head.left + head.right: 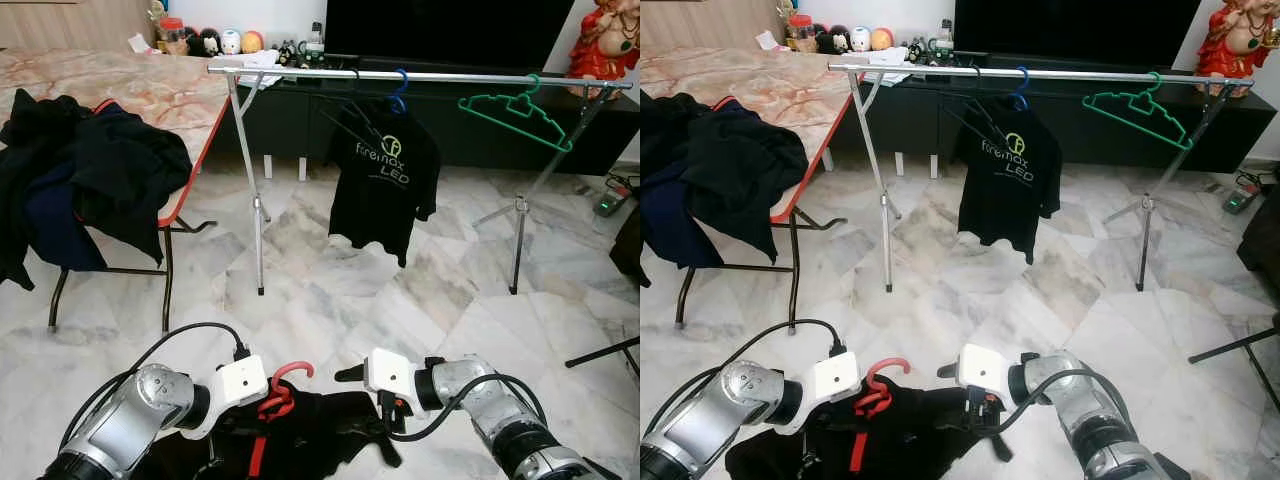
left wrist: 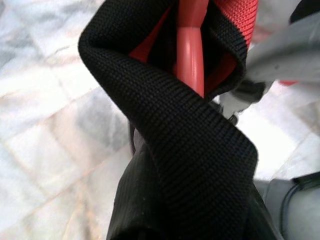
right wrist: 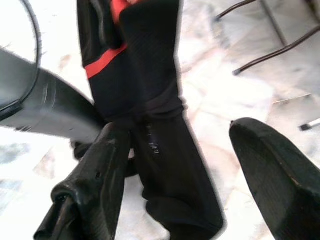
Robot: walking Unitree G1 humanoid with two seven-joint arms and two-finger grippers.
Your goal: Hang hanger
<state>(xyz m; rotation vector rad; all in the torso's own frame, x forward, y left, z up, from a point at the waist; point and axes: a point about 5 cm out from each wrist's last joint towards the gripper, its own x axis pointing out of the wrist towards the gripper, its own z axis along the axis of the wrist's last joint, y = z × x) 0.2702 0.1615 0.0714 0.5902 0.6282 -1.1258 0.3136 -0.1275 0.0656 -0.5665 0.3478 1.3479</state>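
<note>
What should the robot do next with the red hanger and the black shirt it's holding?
Probably lift the red hanger up and forward toward the silver rail. The left gripper holds it low, with the black garment draped on it, and the right gripper is open beside the cloth. The rail has free space between the hung T-shirt and the green hanger.

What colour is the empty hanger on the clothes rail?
Green: the empty hanger hangs near the rail's right end, clearest in the left eye view.
</note>
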